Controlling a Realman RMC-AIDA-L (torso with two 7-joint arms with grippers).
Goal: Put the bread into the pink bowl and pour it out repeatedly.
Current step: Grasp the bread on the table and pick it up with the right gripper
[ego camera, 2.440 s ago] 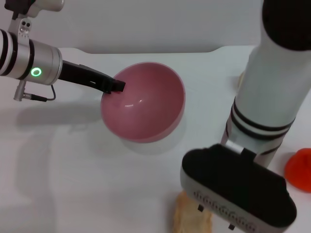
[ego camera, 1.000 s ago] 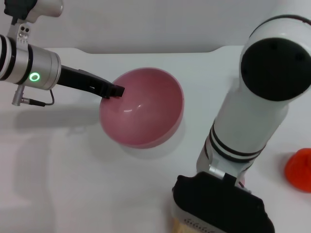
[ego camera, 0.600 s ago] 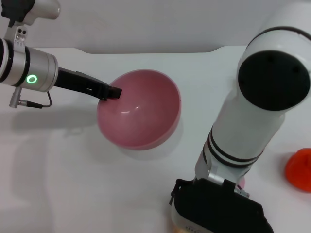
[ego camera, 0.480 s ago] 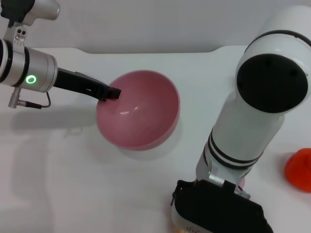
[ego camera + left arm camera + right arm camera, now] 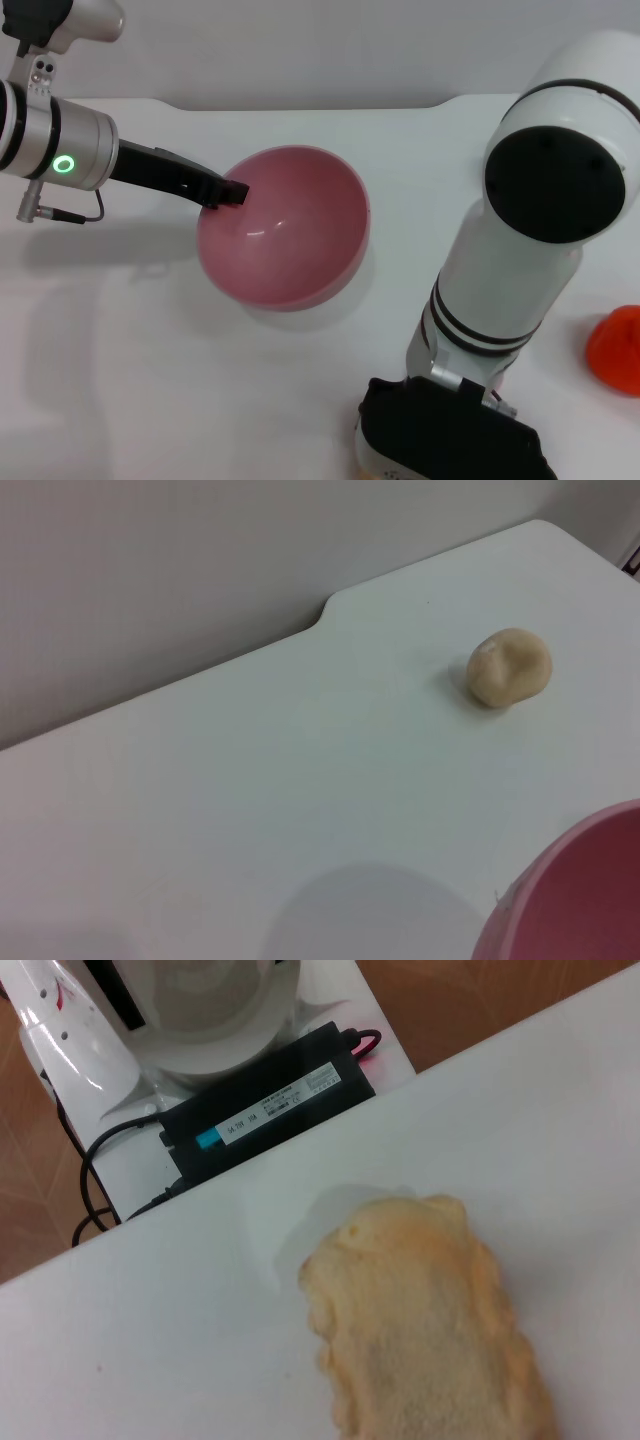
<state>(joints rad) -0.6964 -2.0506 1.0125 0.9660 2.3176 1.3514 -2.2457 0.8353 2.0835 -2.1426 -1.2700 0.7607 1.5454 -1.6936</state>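
The pink bowl [image 5: 285, 228] sits tilted at the table's middle, and its inside shows nothing in it. My left gripper [image 5: 230, 190] is shut on its far-left rim. The bowl's rim also shows in the left wrist view [image 5: 580, 900]. The bread [image 5: 430, 1330] lies on the white table near its front edge with the plain tan side up, seen close in the right wrist view. In the head view it is hidden under my right arm's black wrist housing [image 5: 450, 435], which hangs low over the front edge. The right gripper's fingers are hidden.
A small beige knotted lump [image 5: 508, 667] lies on the table toward the back right. An orange-red object [image 5: 615, 348] sits at the right edge. The white right forearm [image 5: 510, 270] stands beside the bowl. A black box with cables [image 5: 270, 1100] lies below the table's front edge.
The right arm has swung down and toward the front edge, and now covers the bread in the head view. The bowl has shifted slightly left in the left gripper.
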